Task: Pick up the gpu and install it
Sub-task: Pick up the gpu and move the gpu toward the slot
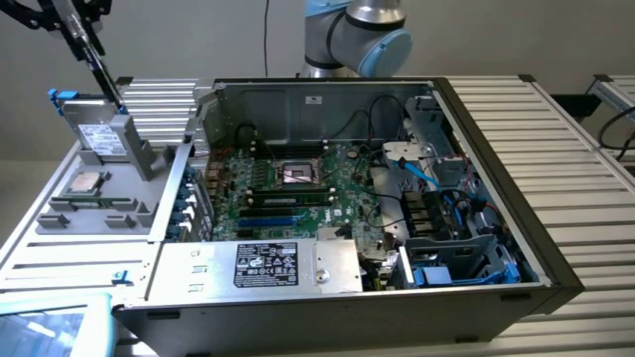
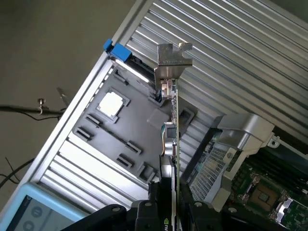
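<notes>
A Universal Robots arm (image 1: pixel 358 33) holds the gpu (image 1: pixel 97 67) aloft at the exterior view's upper left, outside the open computer case (image 1: pixel 476 186). The gripper (image 1: pixel 71 21) is clamped narrowly on the thin card, which hangs tilted and edge-on, with its lower end just above the white-labelled drive (image 1: pixel 100 137) standing upright in a grey parts tray (image 1: pixel 59 219).

From the wrist camera, the gripper's (image 2: pixel 174 204) black fingers (image 2: pixel 159 211) press on either side of the gpu (image 2: pixel 176 144). The card runs away from them to its silver bracket (image 2: pixel 173 55) at the far end. No part of the card touches the parts tray (image 2: pixel 130 125) beneath it.

A square processor chip (image 1: pixel 88 181) lies flat in the tray, with a memory stick (image 1: pixel 94 201) just beside it. A blue clip (image 1: pixel 62 97) sits at the tray's far corner, next to the drive.

The card is well apart from the green motherboard (image 1: pixel 288 186), which lies inside the case to the exterior view's right of the tray. A silver power supply (image 1: pixel 278 264) with a black label fills the case's near side. Case and tray rest on a ribbed aluminium table (image 1: pixel 555 149), and the corner of a tablet screen (image 1: pixel 44 327) shows at the exterior view's lower left
</notes>
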Action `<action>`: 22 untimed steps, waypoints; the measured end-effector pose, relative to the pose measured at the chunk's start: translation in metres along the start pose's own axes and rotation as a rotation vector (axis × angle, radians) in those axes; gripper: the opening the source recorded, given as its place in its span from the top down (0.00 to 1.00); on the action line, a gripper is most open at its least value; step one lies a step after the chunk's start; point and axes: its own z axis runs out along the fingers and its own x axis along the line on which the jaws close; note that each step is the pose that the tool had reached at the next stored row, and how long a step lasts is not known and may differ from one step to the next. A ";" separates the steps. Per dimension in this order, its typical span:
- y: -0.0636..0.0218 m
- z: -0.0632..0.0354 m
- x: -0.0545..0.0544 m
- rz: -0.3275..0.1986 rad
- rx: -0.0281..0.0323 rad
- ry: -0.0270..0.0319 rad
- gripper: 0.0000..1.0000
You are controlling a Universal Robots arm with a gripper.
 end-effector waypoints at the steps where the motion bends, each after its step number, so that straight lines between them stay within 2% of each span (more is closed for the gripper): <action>1: 0.0000 0.0000 0.000 -0.017 -0.0004 0.0007 0.73; 22: 0.0000 0.0000 0.000 -0.398 -0.0084 0.0168 0.73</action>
